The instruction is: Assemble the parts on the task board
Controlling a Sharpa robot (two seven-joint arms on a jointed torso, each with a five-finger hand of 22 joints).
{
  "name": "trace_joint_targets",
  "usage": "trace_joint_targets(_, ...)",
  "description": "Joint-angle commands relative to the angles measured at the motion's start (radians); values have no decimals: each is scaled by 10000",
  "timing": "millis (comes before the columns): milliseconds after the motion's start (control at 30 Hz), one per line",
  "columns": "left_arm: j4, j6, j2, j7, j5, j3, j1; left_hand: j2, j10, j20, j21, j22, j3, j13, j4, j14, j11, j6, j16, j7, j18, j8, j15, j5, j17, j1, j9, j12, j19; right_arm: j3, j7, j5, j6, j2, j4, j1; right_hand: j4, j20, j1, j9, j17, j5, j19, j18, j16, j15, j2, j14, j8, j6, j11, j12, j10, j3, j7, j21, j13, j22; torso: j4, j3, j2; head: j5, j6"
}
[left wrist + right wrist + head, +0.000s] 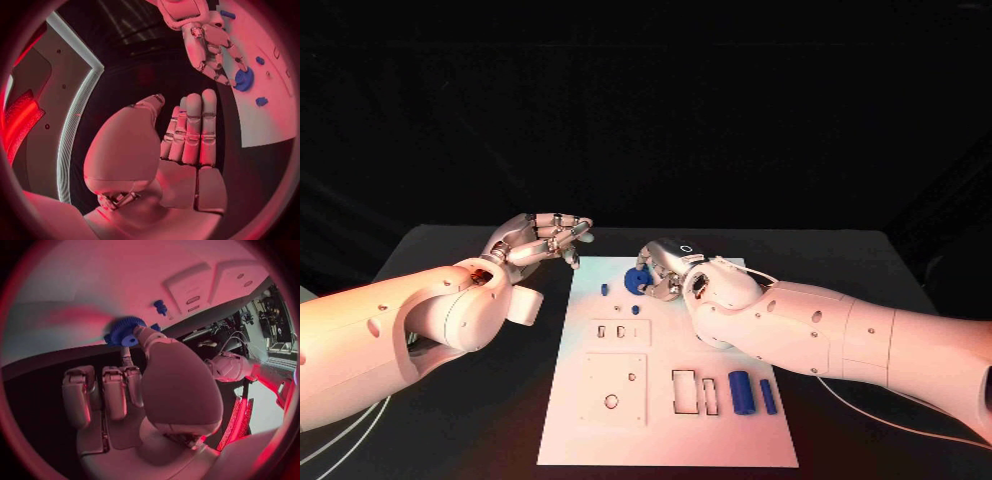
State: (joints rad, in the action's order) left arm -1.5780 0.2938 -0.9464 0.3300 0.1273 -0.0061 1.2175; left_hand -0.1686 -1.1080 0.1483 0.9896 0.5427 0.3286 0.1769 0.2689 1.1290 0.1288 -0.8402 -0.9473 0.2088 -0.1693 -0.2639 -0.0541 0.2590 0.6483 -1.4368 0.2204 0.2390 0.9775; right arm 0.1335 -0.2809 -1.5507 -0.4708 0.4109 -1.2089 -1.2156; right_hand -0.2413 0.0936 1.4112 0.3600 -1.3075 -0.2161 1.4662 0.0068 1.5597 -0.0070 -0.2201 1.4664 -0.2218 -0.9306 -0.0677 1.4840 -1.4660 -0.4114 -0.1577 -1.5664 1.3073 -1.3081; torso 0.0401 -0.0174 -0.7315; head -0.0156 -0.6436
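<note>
The white task board [678, 440] lies in the middle of the table. At its far end my right hand [669, 264] pinches a blue gear [636, 281] between thumb and a finger, low over the board [125, 280]; the gear [124, 332] shows at the thumb tip. Two small blue parts [604, 290] [635, 309] stand just beside it, one of them [160, 306] close to the gear. Two blue cylinders [740, 392] [769, 396] lie at the near right. My left hand [545, 238] hovers off the board's far left corner, fingers extended [190, 132], holding nothing.
White raised blocks with slots and holes [615, 333] [615, 388] sit on the board's left half, with rectangular recesses [691, 392] beside the cylinders. Black table [877, 260] surrounds the board. From the left wrist, the right hand [209, 45] and gear [244, 79] lie ahead.
</note>
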Motion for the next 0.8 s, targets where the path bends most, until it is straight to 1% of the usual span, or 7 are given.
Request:
trace_joint_targets(33,-18,-168,19,18,20,10,25,-29,96,6,29,-5,25,15,-1,-57,8,81,54,13,-154,-53,11,-50,-9,-91,11,46,-79,18,141,40,320,-27,63,27,-35,125,-146,-166,-2429,54,1046,-68,60,123,-183,1002,267,370,-120,-115,-226,55,-79,-44,1802,-2627,3,-5,2,1,-8)
trace_joint_targets(167,-20,-178,13,10,20,10,26,-29,96,6,29,-5,25,15,-1,-57,8,81,54,13,-154,-53,11,-50,-9,-91,11,46,-79,19,181,106,446,-38,90,28,-213,214,-509,-227,-2451,2,1046,-68,66,193,-239,1006,435,516,-184,-154,-188,333,-130,-44,1770,-2627,9,-6,-1,1,-20)
trace_joint_targets(233,-20,-182,11,5,20,10,26,-29,96,6,29,-5,25,15,-1,-57,8,81,54,13,-154,-53,11,-50,-9,-91,11,46,-79,20,189,159,528,-33,97,28,-370,235,-733,-232,-2460,56,1046,-68,68,201,-179,1007,460,471,-185,-138,-201,541,-124,-44,1782,-2627,9,-5,-1,7,-23)
trace_joint_targets(300,-21,-193,7,1,20,10,26,8,93,4,47,-2,105,18,-23,-55,1,79,58,12,-156,-56,17,-32,-31,-135,17,63,-87,22,196,245,627,-22,102,28,-482,240,-1134,-235,-2489,-16,1046,-68,76,201,4,1013,481,409,-177,-107,-226,775,-114,-44,1806,-2627,5,-1,3,14,-22)
trace_joint_targets(367,-22,-202,3,-3,20,10,26,101,104,-12,73,6,317,14,-124,-60,-12,84,68,9,-160,-51,37,0,-58,-310,19,70,-96,22,206,349,689,-12,102,28,-492,232,-1635,-233,-2541,-288,1046,-68,89,188,302,1024,483,321,-162,-72,-261,868,-91,-44,1835,-2627,3,0,4,17,-27)
trace_joint_targets(633,-22,-223,4,-20,21,10,26,103,112,-17,96,13,431,11,-161,-64,-8,86,74,16,-157,-46,36,4,-77,-347,20,75,-105,26,192,513,839,31,87,28,-475,228,-1697,-229,-2576,-358,1046,-68,97,181,336,1032,476,281,-152,-1,-321,873,-78,-44,1895,-2627,-7,4,0,28,-24)
trace_joint_targets(800,-5,-225,5,-27,23,10,26,94,113,-17,98,13,437,11,-162,-64,-6,87,74,19,-157,-45,35,-2,-79,-342,20,75,-106,27,142,477,601,215,-77,28,-445,221,-1677,-221,-2587,-398,1046,-68,100,171,363,1034,458,228,-137,29,-347,847,-61,-44,1920,-2627,-4,13,7,32,-17)
